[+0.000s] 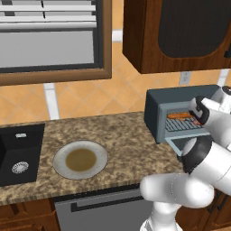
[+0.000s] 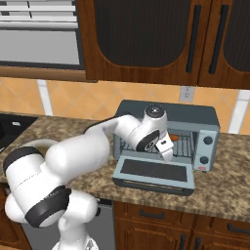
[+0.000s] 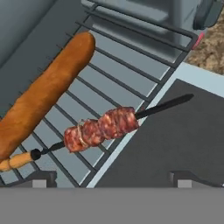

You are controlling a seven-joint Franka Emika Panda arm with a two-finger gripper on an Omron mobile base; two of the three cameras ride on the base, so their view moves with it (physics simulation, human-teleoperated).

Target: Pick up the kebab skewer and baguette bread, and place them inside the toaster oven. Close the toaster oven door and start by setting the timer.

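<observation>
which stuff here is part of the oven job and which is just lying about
Job: kebab skewer and baguette bread, both on the rack; toaster oven; toaster oven door, down; open tool.
Lying about: plate; sink.

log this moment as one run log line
jaws: open, empty | baguette bread: on rack | kebab skewer: on rack, tip over toaster oven door | door: down

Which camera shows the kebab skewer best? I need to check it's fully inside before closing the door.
The hand view: the kebab skewer lies across the rack edge, its dark tip over the open toaster oven door. In both base views the arm hides it.
</observation>
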